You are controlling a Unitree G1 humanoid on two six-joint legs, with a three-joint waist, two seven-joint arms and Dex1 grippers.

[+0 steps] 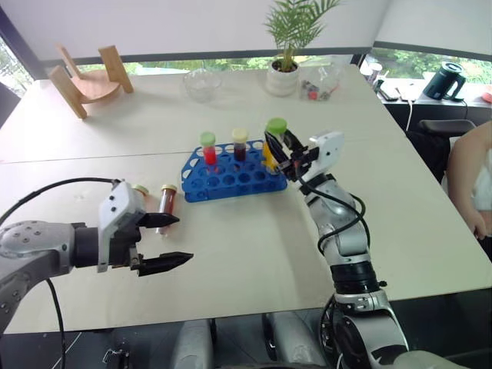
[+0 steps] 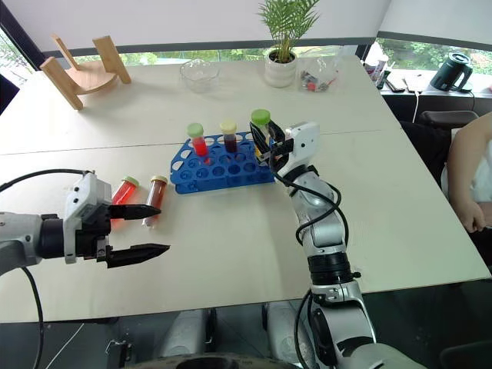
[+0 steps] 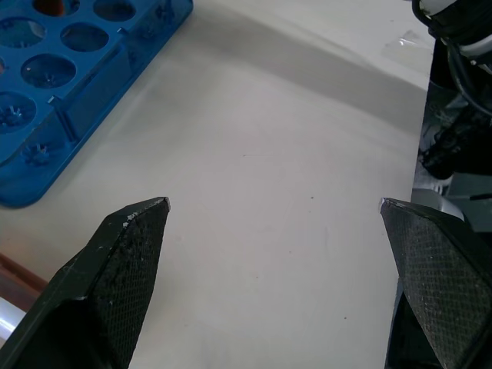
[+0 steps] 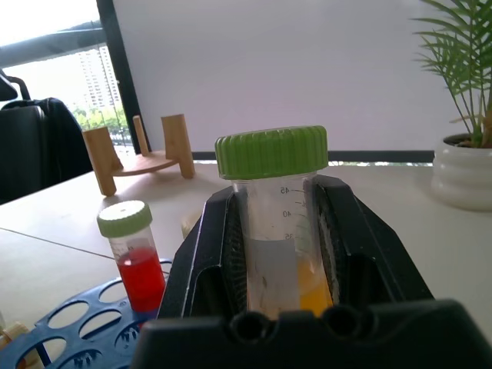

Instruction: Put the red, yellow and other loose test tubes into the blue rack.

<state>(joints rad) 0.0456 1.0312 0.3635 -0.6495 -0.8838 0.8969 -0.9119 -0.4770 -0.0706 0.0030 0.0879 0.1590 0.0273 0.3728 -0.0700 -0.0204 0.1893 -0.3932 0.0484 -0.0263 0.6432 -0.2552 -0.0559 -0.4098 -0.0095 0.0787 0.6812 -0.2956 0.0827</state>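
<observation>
A pale table [image 1: 254, 246] spans most of the frame, and just above centre on it sits the blue rack [image 1: 231, 179], already carrying a red tube [image 1: 209, 150] and a dark tube [image 1: 240, 144] upright in its back holes. At the rack's right end the right claw [image 1: 278, 151] is pinching a green-capped yellow tube [image 1: 272, 142], held upright over the corner holes. At lower left the left claw [image 1: 163, 242] hangs with its fingers spread wide and nothing between them, just in front of two loose tubes [image 2: 138, 198] lying on their sides at centre left. The likely trouble is alignment: if the yellow tube comes down off-centre, its base could catch a hole's rim and tip, or shove the light rack sideways. The lying tubes are round and could roll away if the left claw nudges one before closing.
</observation>
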